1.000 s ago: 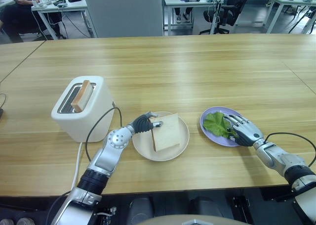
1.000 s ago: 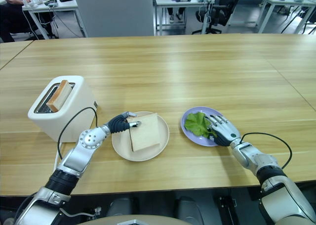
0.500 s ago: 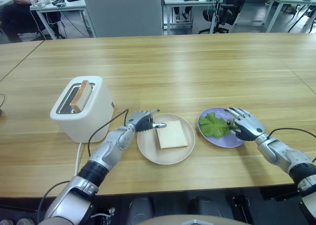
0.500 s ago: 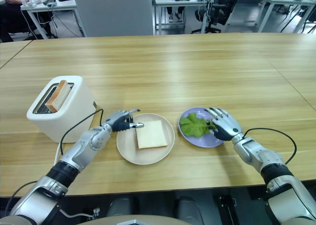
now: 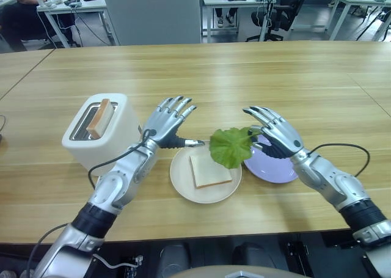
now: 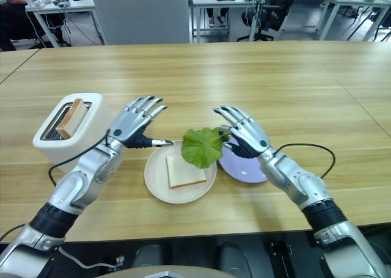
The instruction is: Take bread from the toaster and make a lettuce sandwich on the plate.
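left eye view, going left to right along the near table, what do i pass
toaster → left hand → bread slice on the cream plate → lettuce leaf → right hand holding it

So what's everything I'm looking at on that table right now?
table: one, light wood, under everything
toaster: one, white, robot's left
bread in toaster: one slice, tan, upright in slot
beige plate: one, centre front
bread on plate: one slice, pale, lying flat
purple plate: one, right of beige plate
lettuce leaf: one, green, held up between the two plates
left hand: one, silver, open, raised between toaster and beige plate
right hand: one, silver, gripping the lettuce leaf
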Action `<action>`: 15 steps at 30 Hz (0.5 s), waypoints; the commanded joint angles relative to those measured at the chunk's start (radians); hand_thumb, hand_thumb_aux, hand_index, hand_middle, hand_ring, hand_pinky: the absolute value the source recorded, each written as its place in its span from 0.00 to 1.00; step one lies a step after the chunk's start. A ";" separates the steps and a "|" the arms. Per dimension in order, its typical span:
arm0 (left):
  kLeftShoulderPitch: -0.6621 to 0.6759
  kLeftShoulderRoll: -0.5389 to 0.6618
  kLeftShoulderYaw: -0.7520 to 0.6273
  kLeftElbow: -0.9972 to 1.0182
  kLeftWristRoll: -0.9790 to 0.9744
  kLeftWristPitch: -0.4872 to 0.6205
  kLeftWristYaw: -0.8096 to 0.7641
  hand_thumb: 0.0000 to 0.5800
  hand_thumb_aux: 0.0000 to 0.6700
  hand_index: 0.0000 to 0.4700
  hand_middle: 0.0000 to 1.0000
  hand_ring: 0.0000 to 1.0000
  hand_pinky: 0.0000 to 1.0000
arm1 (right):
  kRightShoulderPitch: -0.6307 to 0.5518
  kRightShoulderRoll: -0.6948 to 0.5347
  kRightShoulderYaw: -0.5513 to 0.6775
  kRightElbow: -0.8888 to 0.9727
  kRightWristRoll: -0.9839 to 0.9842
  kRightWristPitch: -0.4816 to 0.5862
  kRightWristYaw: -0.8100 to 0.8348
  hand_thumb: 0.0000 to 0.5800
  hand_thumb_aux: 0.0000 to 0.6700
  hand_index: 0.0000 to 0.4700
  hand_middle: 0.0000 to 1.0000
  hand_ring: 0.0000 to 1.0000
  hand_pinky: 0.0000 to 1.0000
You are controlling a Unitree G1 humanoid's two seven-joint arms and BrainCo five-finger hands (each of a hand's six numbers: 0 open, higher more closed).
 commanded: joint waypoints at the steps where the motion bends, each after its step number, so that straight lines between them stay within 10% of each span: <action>1: 0.044 0.022 0.119 -0.108 0.010 0.066 -0.058 0.00 0.00 0.00 0.00 0.00 0.00 | -0.044 0.077 0.052 0.004 -0.005 -0.003 0.067 1.00 1.00 0.98 0.00 0.00 0.00; 15: 0.182 0.110 0.422 -0.148 0.033 0.238 -0.211 0.00 0.00 0.00 0.00 0.00 0.00 | -0.210 0.271 0.257 0.524 -0.150 -0.019 -0.039 1.00 1.00 0.98 0.00 0.00 0.00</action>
